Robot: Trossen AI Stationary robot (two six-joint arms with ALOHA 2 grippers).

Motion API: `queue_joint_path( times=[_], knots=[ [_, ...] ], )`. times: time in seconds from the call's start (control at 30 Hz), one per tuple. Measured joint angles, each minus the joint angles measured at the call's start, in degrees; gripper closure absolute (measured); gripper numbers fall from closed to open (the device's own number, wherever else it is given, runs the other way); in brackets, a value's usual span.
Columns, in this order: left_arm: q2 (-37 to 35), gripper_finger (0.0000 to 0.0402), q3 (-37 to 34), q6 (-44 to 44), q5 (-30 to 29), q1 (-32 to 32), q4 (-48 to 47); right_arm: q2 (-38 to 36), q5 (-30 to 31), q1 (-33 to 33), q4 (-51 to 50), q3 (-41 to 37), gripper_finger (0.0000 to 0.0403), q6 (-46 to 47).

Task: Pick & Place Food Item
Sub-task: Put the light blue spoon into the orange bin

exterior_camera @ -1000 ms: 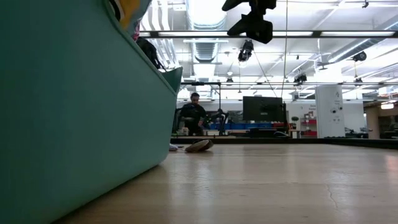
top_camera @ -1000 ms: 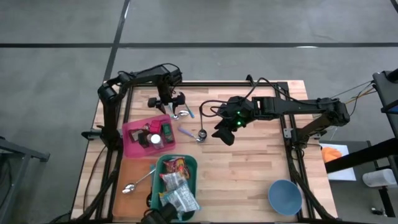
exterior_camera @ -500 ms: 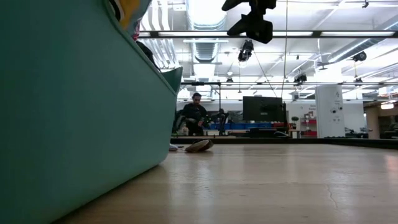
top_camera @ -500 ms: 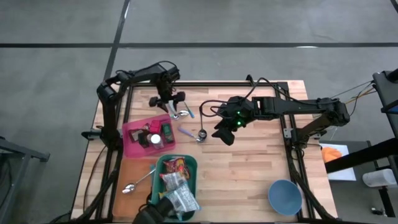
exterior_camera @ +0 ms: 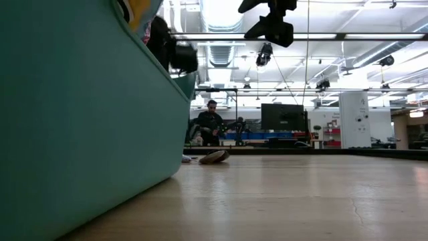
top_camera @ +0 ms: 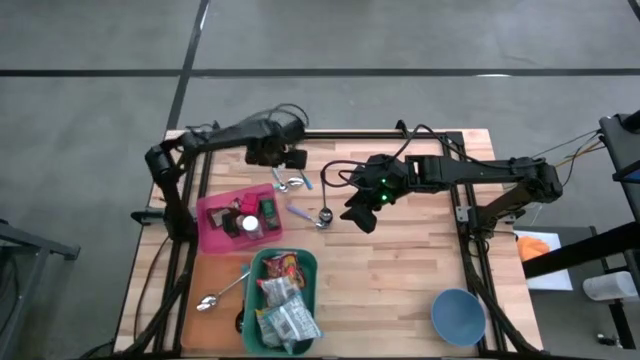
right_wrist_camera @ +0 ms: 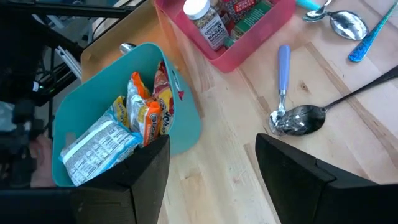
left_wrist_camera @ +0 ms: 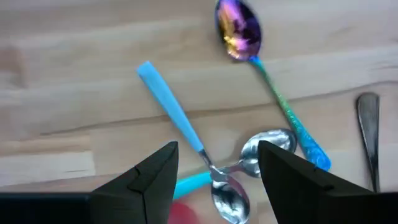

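Several snack packets (top_camera: 283, 297) lie in a teal bin (top_camera: 308, 268) near the front edge; the right wrist view shows the packets (right_wrist_camera: 138, 107) too. A pink bin (top_camera: 207, 232) beside it holds a white-lidded jar (right_wrist_camera: 204, 20) and small packs. My left gripper (top_camera: 292, 160) hangs open, pointing down, above a cluster of spoons (left_wrist_camera: 231, 180) near the far edge, and holds nothing. My right gripper (top_camera: 360, 218) hovers open over the table's middle, above a blue-handled spoon (right_wrist_camera: 283, 68), well clear of the table.
A rainbow spoon (left_wrist_camera: 239, 28) and a steel spoon handle (left_wrist_camera: 368, 134) lie by the cluster. One more spoon (top_camera: 210, 299) lies left of the teal bin. A blue bowl (top_camera: 458, 317) stands at the front right. Bare wood lies between the bowl and the bins.
My left gripper has risen from just above the spoons and moved toward the table's far edge and a little to the right, tipping and turning as it went. Its jaws keep the same gap. A dark shape at the near edge by the teal bin has gone.
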Motion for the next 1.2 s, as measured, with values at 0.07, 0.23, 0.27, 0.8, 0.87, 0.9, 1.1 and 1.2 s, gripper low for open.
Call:
queue_joint_path(
  times=[0.07,0.23,0.27,0.8,0.87,0.9,1.1,1.2],
  knots=[
    [-0.8,0.0181,-1.1,-4.6,-7.6,-3.8,1.2,0.0,0.1,0.0,0.0,0.0,0.0170,0.0],
    [-0.9,0.0181,-6.1,-11.1,-17.1,-9.2,7.5,0.0,1.7,0.0,0.0,0.0,0.0170,0.0],
    [-0.9,0.0181,-7.1,-11.5,-17.2,-9.3,8.6,0.0,1.8,0.0,0.0,0.0,0.0170,0.0],
    [-0.8,0.0181,-17.7,-23.8,-17.6,-7.4,21.4,0.0,9.3,0.0,0.0,0.0,0.0170,0.0],
    [-0.8,0.0181,-17.7,-24.6,-17.6,-7.4,21.1,0.0,9.5,0.0,0.0,0.0,0.0170,0.0],
    [-0.8,0.0181,-17.7,-25.3,-17.6,-7.4,21.2,0.0,9.5,0.0,0.0,0.0,0.0170,0.0],
    [-0.8,0.0181,-17.7,-25.2,-17.1,-7.4,21.4,0.0,10.3,0.0,0.0,0.0,0.0170,0.0],
    [-0.8,0.0181,-17.7,-25.1,-16.7,-7.2,21.2,0.0,10.6,0.0,0.0,0.0,0.0170,0.0]
  ],
)
